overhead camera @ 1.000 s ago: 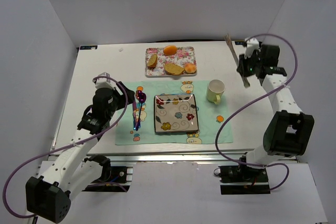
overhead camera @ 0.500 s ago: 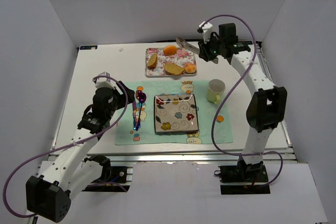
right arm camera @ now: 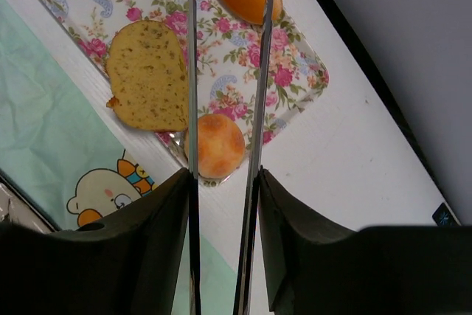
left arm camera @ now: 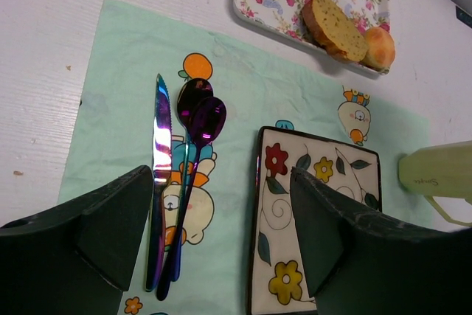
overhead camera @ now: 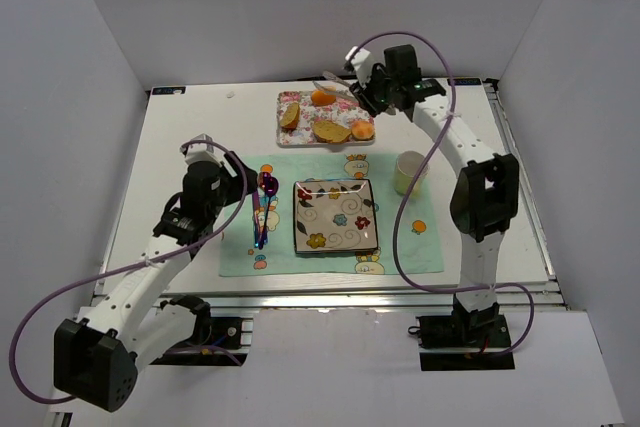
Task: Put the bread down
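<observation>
The bread (overhead camera: pixel 331 131) is a flat tan slice with a darker crust. It lies in the middle of the floral tray (overhead camera: pixel 352 99). It also shows in the right wrist view (right arm camera: pixel 147 75) and the left wrist view (left arm camera: pixel 333 26). My right gripper (overhead camera: pixel 372 87) (right arm camera: pixel 223 175) is shut on metal tongs (overhead camera: pixel 335 88) (right arm camera: pixel 192 108). The tongs' two arms reach over the tray's back right part, spread apart with nothing between them, and pass behind the bread. My left gripper (overhead camera: pixel 235 179) (left arm camera: pixel 221 175) is open and empty above the placemat.
On the tray are an orange piece (overhead camera: pixel 323 96), a small round bun (overhead camera: pixel 362 129) and a wedge piece (overhead camera: pixel 290 115). A patterned square plate (overhead camera: pixel 335 215), a knife and spoons (overhead camera: pixel 262 209) lie on the green placemat (overhead camera: pixel 400 247). A yellow-green cup (overhead camera: pixel 410 173) stands at the right.
My right arm has swung from the far right of the table to over the floral tray, carrying the tongs. My left arm has barely moved.
</observation>
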### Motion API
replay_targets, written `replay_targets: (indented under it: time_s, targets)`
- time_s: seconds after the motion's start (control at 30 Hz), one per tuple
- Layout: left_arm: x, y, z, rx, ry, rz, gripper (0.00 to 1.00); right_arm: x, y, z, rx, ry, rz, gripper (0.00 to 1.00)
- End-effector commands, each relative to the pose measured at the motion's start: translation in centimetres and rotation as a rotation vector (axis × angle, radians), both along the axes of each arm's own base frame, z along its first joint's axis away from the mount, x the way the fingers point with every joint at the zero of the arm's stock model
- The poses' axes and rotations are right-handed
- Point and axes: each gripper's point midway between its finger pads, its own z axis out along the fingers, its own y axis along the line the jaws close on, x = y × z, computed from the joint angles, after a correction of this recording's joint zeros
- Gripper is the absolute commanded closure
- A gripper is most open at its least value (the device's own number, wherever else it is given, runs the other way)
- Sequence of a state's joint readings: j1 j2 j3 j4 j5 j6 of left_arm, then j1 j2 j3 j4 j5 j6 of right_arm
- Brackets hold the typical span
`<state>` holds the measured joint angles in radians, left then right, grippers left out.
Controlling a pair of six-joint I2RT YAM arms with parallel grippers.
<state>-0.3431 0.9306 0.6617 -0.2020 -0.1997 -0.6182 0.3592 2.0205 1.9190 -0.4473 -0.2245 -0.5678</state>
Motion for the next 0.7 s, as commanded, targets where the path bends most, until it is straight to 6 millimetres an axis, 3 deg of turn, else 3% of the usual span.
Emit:
replay_targets:
  time_s: [0.0,0.37,0.67]
  targets:
    - [1.2,-0.2,2.4,-0.013,-0.058,0.009,0.16,2.2,1.1,0.7,-0.088,-0.136,0.033,0.54]
    - [1.7,-0.4,1.6,-0.014,-0.046,0.012,0.16,3.5,2.0,-2.1,-0.252,-0.191,0.073,0.54]
    - [1.7,-0.6,1.3,-0.019,-0.043,0.006,0.16,4.0,2.7,-2.4,-0.294,-0.252,0.084,0.5]
